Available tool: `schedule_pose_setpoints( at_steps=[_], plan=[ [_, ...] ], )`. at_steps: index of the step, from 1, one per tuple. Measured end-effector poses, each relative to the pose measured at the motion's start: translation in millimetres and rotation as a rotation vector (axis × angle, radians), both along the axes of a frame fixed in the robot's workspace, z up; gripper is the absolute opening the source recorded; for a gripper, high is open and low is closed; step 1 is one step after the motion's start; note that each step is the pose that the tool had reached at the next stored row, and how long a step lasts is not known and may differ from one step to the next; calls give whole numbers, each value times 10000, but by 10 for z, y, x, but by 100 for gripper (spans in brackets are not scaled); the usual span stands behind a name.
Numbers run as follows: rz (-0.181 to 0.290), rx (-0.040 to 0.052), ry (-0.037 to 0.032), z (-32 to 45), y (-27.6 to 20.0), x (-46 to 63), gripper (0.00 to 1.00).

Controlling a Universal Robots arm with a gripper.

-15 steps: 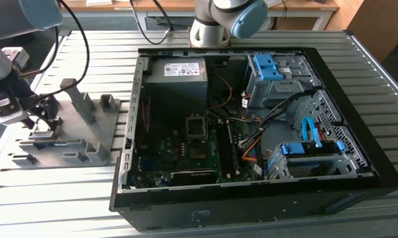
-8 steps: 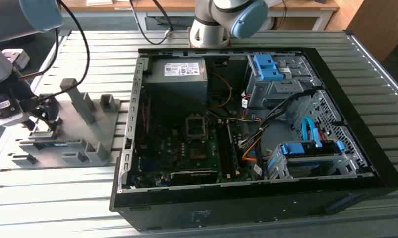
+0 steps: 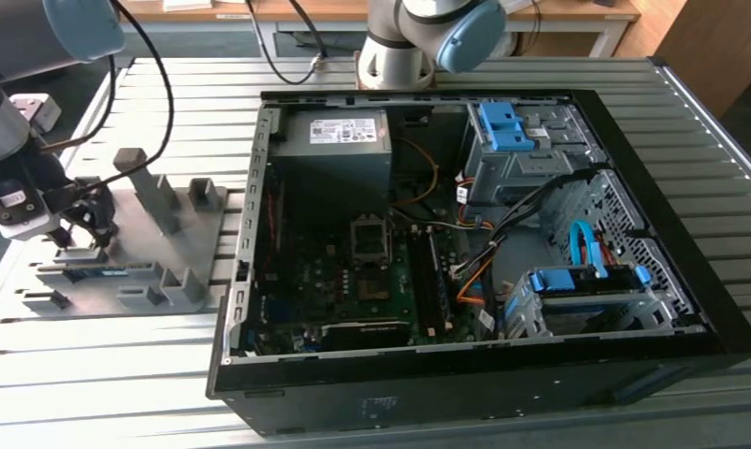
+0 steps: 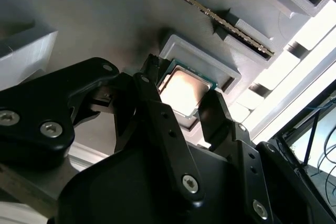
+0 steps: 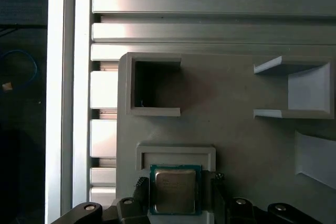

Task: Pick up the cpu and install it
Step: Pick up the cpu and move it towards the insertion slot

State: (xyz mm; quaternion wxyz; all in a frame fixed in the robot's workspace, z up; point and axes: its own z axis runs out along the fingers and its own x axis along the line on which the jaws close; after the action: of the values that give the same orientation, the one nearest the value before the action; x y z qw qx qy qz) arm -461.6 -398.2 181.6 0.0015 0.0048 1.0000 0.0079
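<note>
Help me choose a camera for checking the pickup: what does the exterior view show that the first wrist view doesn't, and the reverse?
Exterior view: the open computer case with its dark cpu socket and grey power supply, standing to the exterior view's right of the grey fixture. First wrist view: the cpu, lying flat in a framed pocket of the fixture, with the gripper right at it. Both: the fixture, the slatted table and the gripper.
</note>
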Motion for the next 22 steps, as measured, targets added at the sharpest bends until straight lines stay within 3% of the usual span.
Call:
schedule_pose_setpoints(
  at_steps=[22],
  plan=[
    [0, 1, -5, -12, 25, -49, 58]
  ],
)
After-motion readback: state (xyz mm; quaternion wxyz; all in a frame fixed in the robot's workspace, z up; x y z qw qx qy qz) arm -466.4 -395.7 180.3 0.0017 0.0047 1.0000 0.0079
